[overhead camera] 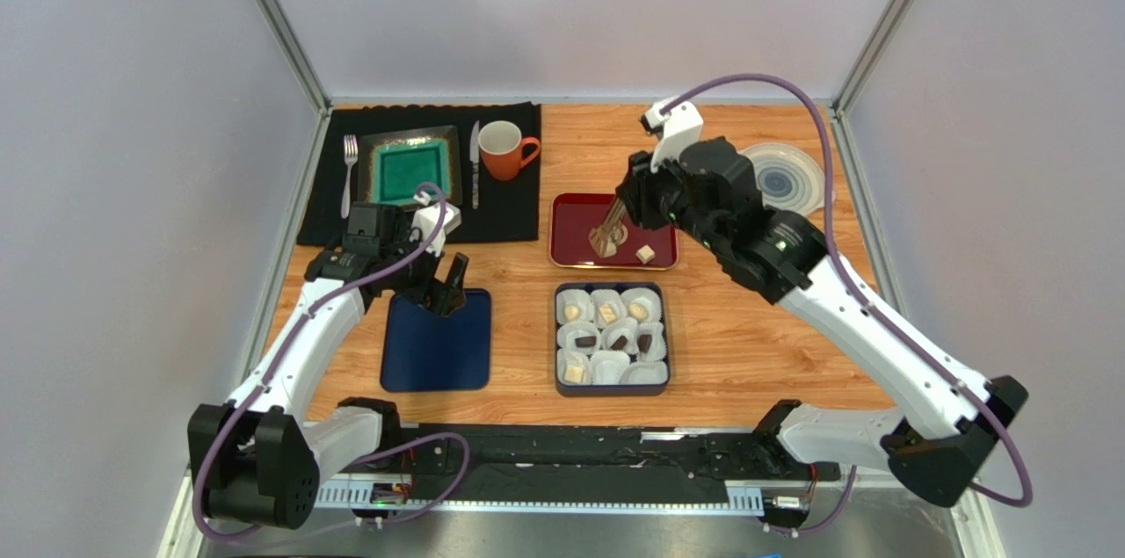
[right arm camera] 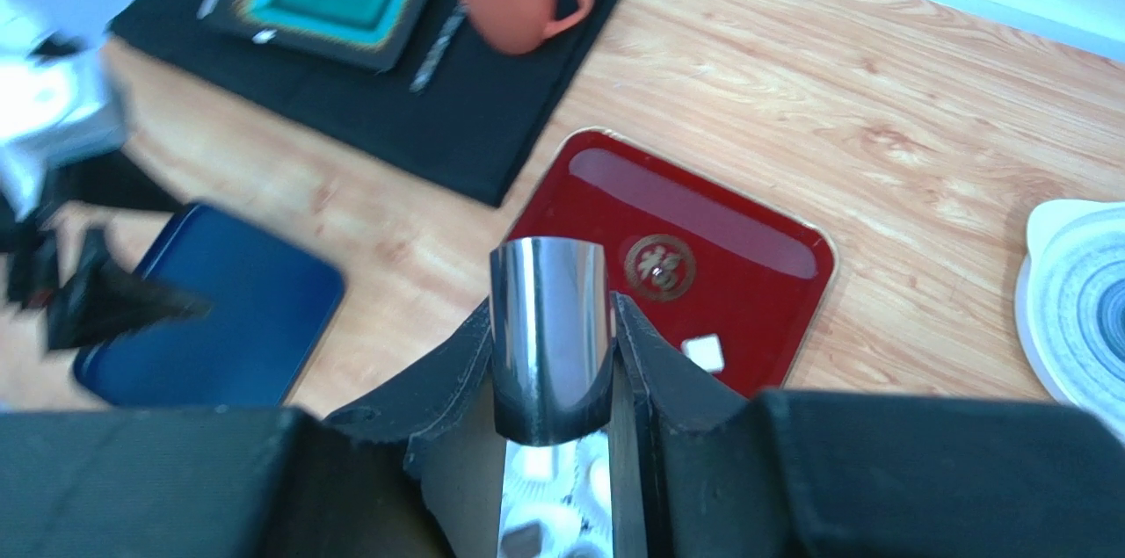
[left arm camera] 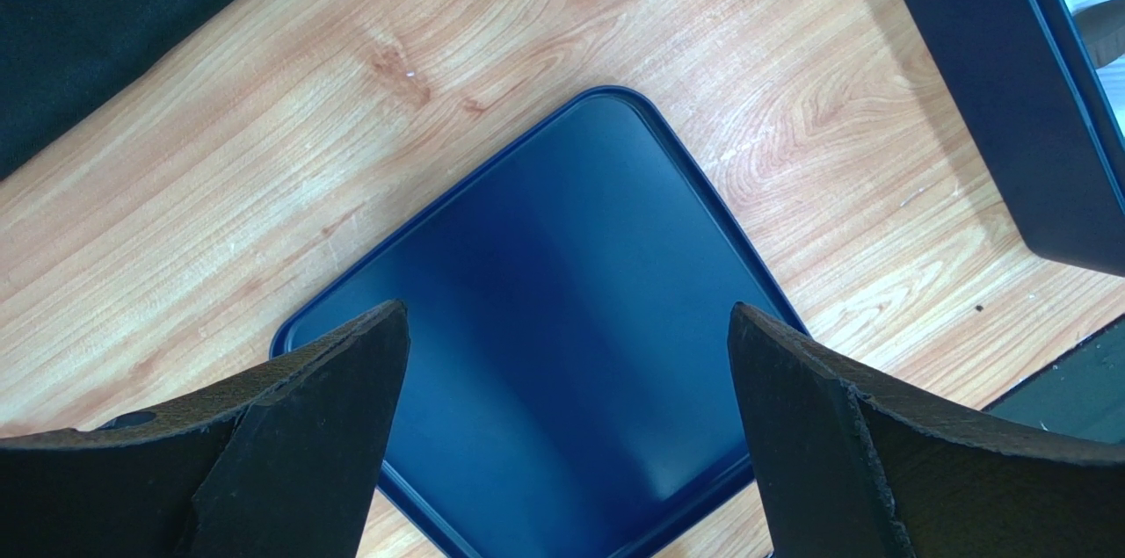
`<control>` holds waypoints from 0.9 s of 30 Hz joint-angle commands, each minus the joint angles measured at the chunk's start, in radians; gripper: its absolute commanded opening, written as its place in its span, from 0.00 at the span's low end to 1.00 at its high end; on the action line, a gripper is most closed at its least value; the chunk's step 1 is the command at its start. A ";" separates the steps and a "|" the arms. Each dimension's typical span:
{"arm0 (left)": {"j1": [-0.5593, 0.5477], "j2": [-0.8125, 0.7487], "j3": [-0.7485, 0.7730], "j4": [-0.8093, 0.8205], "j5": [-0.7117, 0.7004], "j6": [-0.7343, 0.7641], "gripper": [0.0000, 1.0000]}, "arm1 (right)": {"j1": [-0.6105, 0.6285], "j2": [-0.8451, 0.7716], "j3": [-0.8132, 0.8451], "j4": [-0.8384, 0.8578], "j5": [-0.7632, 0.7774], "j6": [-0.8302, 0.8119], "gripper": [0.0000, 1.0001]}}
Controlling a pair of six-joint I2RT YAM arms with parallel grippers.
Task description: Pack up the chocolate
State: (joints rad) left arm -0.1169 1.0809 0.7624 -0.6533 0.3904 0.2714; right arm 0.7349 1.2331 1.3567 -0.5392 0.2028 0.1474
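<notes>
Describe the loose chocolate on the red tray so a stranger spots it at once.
Find the red tray mid-table, just beyond the dark box of paper cups. Near the tray's near-right corner lies one cream-white cube. Unlike the sweets in the box, it sits bare, in no paper cup.

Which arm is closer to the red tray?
Right. The right gripper, clamping a metal tool, hangs over the red tray; the left gripper hangs apart from it, over the blue tray.
</notes>
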 commanded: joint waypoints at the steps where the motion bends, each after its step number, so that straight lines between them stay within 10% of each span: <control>1: 0.005 0.005 0.026 0.020 0.002 0.012 0.99 | 0.073 -0.116 -0.051 -0.073 -0.011 -0.026 0.06; 27: 0.005 0.004 0.068 -0.014 0.013 0.003 0.99 | 0.425 -0.227 -0.186 -0.217 0.089 0.185 0.06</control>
State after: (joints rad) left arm -0.1169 1.0920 0.7811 -0.6647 0.3874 0.2710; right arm 1.1381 1.0153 1.1782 -0.8043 0.2714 0.2855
